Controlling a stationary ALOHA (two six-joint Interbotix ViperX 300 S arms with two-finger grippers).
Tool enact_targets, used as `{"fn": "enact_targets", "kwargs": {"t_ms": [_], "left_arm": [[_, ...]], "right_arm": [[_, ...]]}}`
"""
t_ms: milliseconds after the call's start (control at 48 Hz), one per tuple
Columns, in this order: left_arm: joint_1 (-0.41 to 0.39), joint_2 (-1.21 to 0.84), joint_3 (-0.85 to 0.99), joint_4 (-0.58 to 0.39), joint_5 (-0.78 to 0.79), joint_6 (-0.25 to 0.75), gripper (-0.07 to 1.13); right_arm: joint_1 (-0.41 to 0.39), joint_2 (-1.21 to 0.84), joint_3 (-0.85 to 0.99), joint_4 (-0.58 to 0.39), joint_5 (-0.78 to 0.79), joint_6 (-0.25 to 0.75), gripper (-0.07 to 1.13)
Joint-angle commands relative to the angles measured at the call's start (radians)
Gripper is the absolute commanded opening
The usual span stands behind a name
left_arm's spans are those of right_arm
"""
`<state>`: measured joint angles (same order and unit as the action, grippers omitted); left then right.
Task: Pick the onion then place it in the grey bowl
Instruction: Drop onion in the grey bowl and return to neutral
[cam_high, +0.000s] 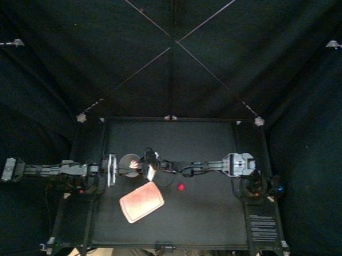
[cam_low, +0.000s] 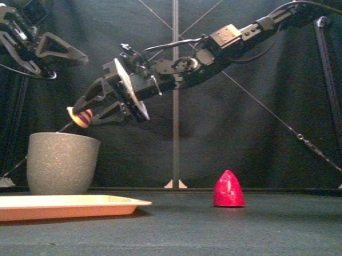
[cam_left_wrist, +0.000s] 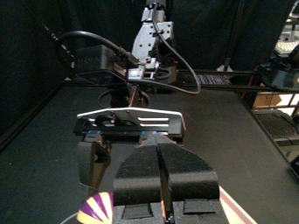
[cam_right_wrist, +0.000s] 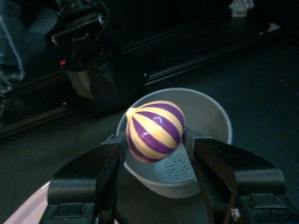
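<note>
The onion, striped purple and yellow, is held between the jaws of my right gripper. It hangs just above the mouth of the tall grey speckled cup. In the front view the right gripper reaches down from the upper right, with the onion a little over the cup at the left. The left gripper rests shut and empty, raised at the left. From its wrist view the onion shows at the edge.
A flat pink tray lies at the front left, below and in front of the cup. A red cone-shaped toy stands on the table right of the middle. The right arm stretches across the table.
</note>
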<state>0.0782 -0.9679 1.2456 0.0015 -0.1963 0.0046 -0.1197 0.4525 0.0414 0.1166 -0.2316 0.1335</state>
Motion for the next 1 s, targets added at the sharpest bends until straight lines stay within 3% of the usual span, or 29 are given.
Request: {"fn": "enact_targets", "kwargs": {"t_ms": [21,188,500,896,1000], "left_arm": [[0.002,0.002,-0.011,0.002,-0.008,0.002,-0.01],[0.002,0.002,-0.011,0.002,-0.009,0.002,-0.01],[0.002,0.002,-0.002,0.0,-0.008,0.0,-0.01],[0.003,0.0,0.012,0.0,-0.009,0.002,-0.01],[0.008,0.002,0.011,0.002,-0.012,0.002,-0.01]], "right_arm": [[0.003,-0.02,-0.043,-0.017,0.029,0.002,0.87],[0.005,-0.021,-0.046,-0.02,0.043,0.002,0.99],[-0.018,-0.066,-0.011,-0.032,0.08,-0.003,1.0],[-0.046,-0.359,0.348,-0.213,0.124,0.0,1.0],[-0.048,-0.428,0.44,-0.215,0.123,0.003,1.0]]}}
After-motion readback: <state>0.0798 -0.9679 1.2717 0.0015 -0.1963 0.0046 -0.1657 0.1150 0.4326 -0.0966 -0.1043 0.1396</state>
